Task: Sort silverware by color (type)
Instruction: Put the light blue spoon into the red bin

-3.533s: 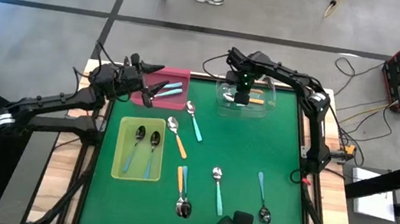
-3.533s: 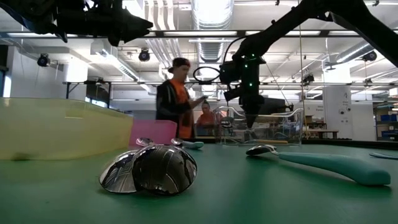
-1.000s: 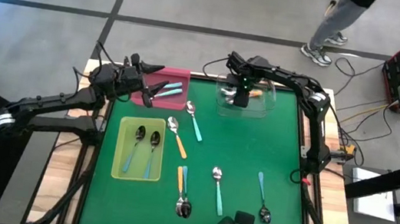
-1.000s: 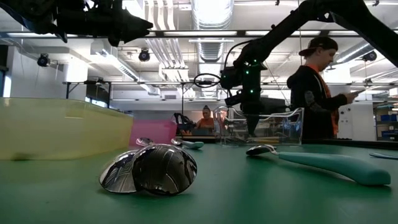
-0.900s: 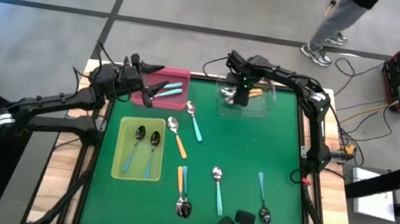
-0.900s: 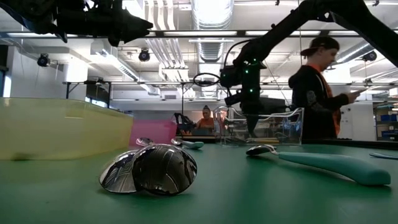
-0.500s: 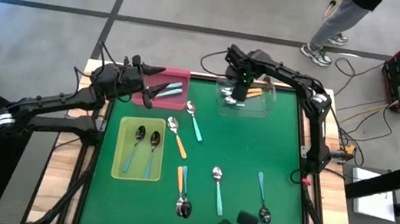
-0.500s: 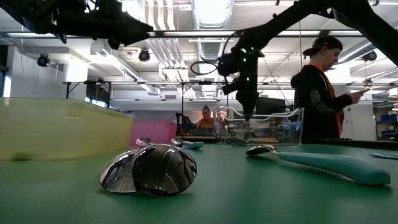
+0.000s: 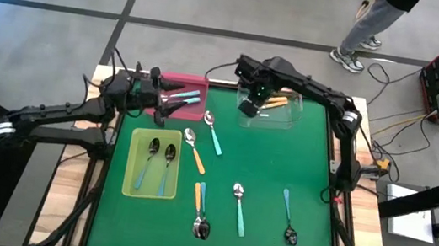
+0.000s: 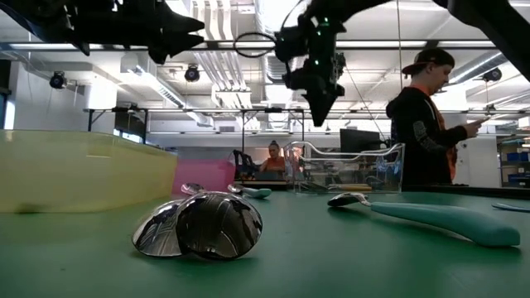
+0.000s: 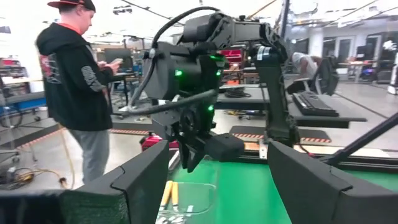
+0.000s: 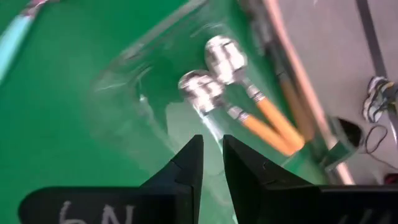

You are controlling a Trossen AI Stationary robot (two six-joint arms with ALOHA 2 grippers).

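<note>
Orange-handled spoons (image 12: 211,71) lie in the clear tray (image 9: 281,119) at the far side. My right gripper (image 9: 246,107) hangs above that tray's left end, pointing steeply down. Only a narrow slit shows between its fingertips (image 12: 212,149), and nothing is in it. My left gripper (image 9: 162,104) stands partly open by the pink tray (image 9: 195,82), which holds light blue spoons (image 9: 187,97). The yellow-green tray (image 9: 131,162) holds two spoons. More spoons lie on the green mat: a teal one (image 9: 213,134), an orange one (image 9: 194,151), an orange and a blue together (image 9: 200,209), another teal (image 9: 239,209) and a blue (image 9: 288,216).
The green mat between the trays and the near edge is bare apart from the loose spoons. A person stands beyond the table's far right corner (image 10: 426,116). Two spoon bowls (image 10: 199,225) lie close in front of the low camera.
My right gripper has risen out of the clear tray, moved toward the table's left edge and rolled about its own axis. The orange spoons stay lying in the clear tray.
</note>
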